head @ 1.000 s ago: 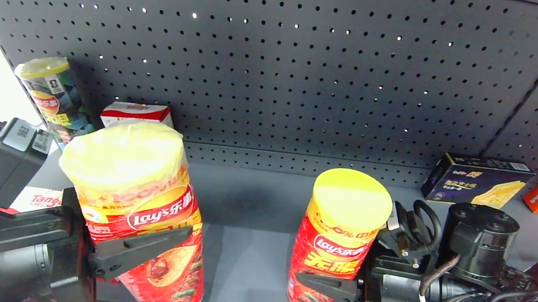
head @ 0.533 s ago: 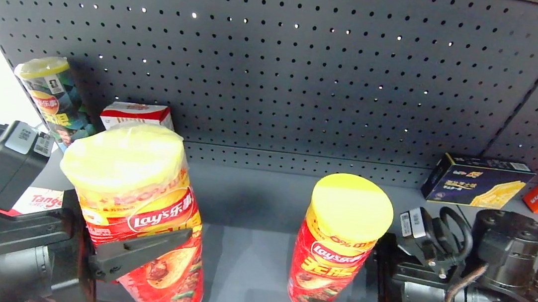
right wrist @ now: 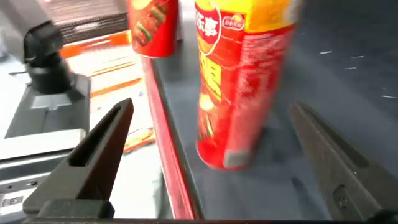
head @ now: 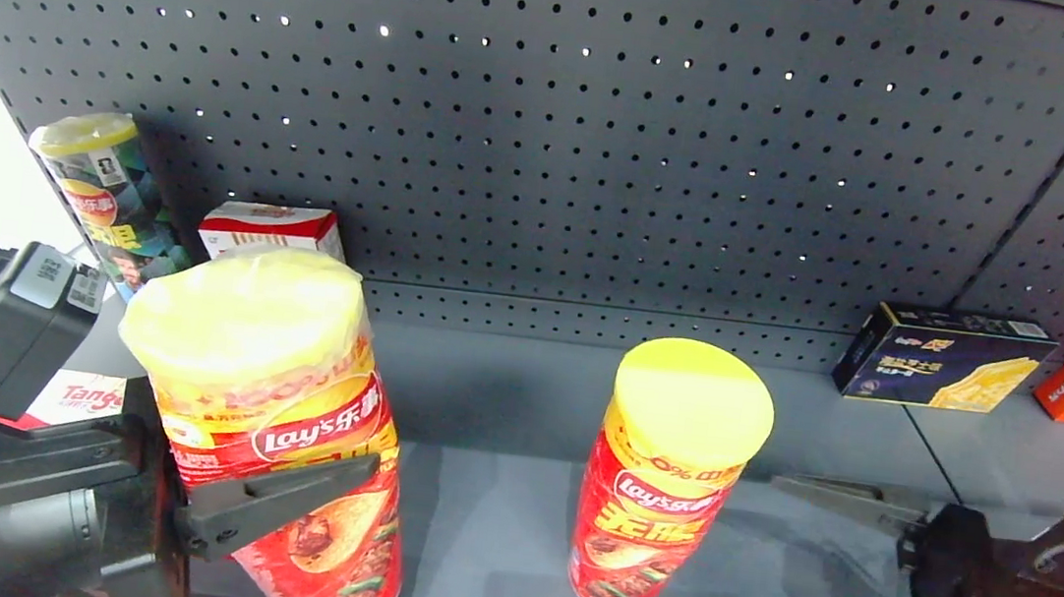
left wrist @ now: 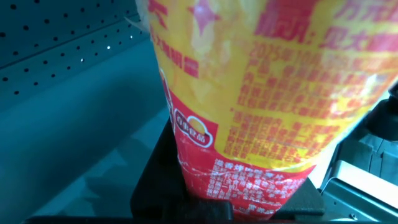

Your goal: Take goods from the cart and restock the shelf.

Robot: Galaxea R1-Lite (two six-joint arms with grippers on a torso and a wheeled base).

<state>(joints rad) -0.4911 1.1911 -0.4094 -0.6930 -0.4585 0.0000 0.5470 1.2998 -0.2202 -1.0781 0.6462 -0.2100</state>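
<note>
- Head view: two cans with yellow lids are seen at the front of the shelf (head: pixel 488 531), before a pegboard (head: pixel 548 142).
- The left can (head: pixel 268 409) is clamped in the left gripper (head: pixel 275 484) and held tilted at the shelf's front edge. Whether its base rests on the shelf cannot be told.
- Left wrist view: the printed back of the left can (left wrist: pixel 267 106) is shown, seated deep against the gripper's base.
- The right can (head: pixel 671 481) stands upright on the shelf, free of any grip.
- The right gripper (head: pixel 765 575) is placed to the right of the right can, apart from it.
- Right wrist view: both fingers (right wrist: pixel 99 155) of the right gripper (right wrist: pixel 211 107) are seen spread wide, with the right can (right wrist: pixel 239 93) beyond their tips and untouched.
</note>
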